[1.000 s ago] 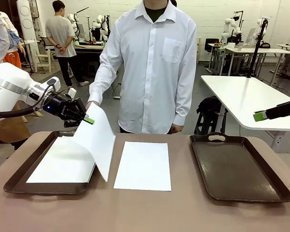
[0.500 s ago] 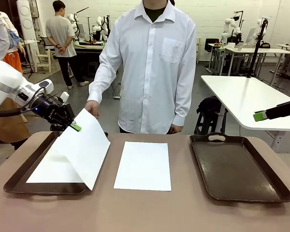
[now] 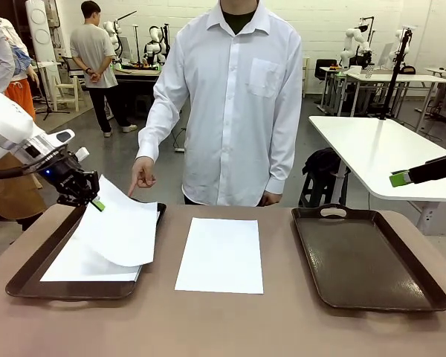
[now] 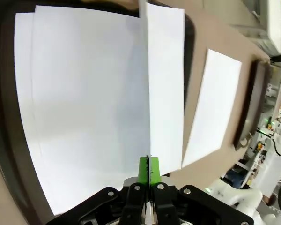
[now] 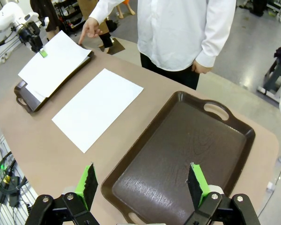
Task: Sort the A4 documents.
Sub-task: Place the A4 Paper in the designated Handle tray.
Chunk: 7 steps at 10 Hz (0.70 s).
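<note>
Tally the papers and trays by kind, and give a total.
Dark brown handled trays: 2, left and right.
Plain white rectangular paper sheets: 3, one pinched by the left gripper, one flat in the left tray, one on the brown table.
Total: 5.

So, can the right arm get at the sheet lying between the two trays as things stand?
Probably yes: the right gripper hangs open and empty above the right tray, and nothing lies on or over the middle sheet.

Right tray (image 3: 366, 260) open; person's hand (image 3: 142, 177) crowds left tray (image 3: 24, 282).
</note>
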{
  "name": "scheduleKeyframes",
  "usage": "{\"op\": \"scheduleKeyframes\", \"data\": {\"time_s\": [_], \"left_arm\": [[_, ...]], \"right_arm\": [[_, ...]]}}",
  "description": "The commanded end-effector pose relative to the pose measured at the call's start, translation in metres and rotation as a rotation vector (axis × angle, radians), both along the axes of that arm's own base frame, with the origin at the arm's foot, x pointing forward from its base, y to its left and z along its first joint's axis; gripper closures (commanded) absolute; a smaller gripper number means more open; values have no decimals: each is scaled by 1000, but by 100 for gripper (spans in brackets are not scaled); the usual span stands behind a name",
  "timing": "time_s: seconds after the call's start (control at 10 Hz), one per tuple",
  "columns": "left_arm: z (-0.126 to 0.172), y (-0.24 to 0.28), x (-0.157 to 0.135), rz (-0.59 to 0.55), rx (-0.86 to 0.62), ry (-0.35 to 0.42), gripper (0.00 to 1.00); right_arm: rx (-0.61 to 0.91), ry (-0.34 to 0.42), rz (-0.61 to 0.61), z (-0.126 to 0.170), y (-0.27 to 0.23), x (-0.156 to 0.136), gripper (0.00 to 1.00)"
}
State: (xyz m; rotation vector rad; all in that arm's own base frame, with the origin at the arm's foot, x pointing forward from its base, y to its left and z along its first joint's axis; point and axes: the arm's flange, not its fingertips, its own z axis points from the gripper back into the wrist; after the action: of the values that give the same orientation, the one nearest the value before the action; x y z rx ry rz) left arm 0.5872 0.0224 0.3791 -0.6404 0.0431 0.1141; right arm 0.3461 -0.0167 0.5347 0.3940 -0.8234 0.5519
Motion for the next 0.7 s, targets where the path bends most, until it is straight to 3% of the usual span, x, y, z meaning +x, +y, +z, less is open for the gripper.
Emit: {"op": "scheduleKeyframes", "data": {"time_s": [0.0, 0.6], "left_arm": [[-7, -10, 7, -12, 42, 27, 99], [-8, 13, 10, -56, 120, 84, 99]], "right_arm": [[16, 4, 8, -2, 0, 2, 0], [16, 4, 8, -2, 0, 2, 0]]}}
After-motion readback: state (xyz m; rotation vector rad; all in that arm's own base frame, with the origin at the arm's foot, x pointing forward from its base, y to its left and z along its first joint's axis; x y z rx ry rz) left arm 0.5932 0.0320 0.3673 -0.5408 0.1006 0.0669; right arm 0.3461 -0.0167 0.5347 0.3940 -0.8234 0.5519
